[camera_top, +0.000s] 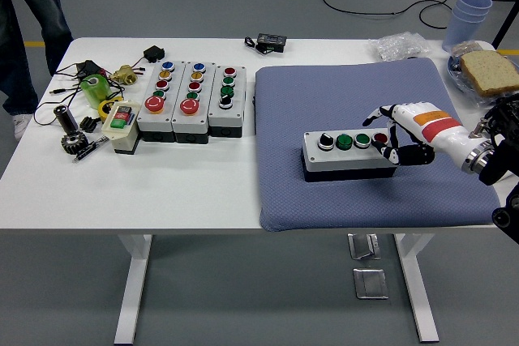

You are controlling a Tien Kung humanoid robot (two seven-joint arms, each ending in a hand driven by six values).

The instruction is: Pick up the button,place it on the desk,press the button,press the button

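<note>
The right hand [403, 137] hovers at the button box [349, 154]'s right end, fingers [392, 150] loosely spread, gripping nothing; an off-centre press could shove the box sideways.

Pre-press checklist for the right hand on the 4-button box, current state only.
1. Button box sits flat on the blue mat: ok.
2. Right hand is at the box's right end, by the red button: ok.
3. A fingertip is actually touching the red button: cannot tell; the fingers reach to the box's right end, but contact is unclear.
4. Green buttons and black knob are clear of the fingers: ok.
5. Mat around the box is free of loose objects: ok.
6. Left hand clear of the workspace: ok, not in view.
</note>
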